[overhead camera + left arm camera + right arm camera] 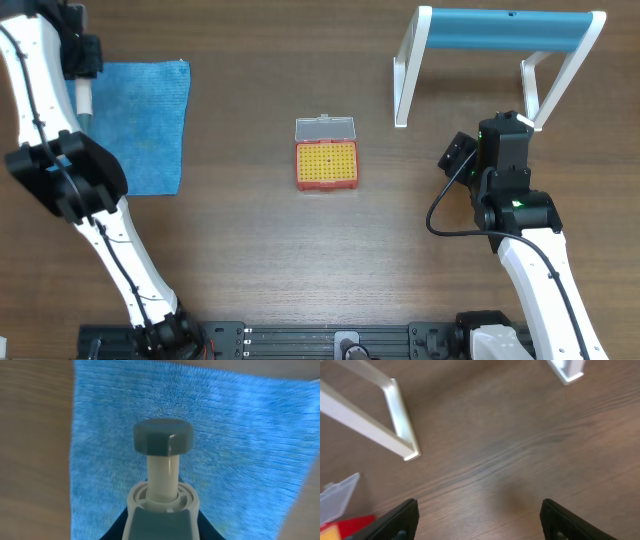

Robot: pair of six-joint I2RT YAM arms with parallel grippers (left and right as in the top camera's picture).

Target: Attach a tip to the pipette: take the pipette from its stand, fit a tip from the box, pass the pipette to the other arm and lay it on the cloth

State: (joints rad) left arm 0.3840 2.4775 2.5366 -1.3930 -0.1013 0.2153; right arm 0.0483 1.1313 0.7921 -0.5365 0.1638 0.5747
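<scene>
Pipette [162, 475] clamped in left hand [161, 530], cloth [240, 435] straight below it. Right hand [477, 520] fingers apart, empty, above counter [495, 450]. Risk we see: releasing too high lets pipette bounce or roll off cloth near its edge; we would lower first.

A dark brown wooden table [250, 260] is carrying three things, all well apart from one another. A blue cloth [145, 125] is lying flat toward the far left, its edges a little uneven. Near the middle a small tip box [326, 158] is sitting with its clear lid hinged open behind it, showing a red tray of yellow tips. Off to the far right a stand [500, 40] is resting on white legs, a light blue bar running across its top.
</scene>
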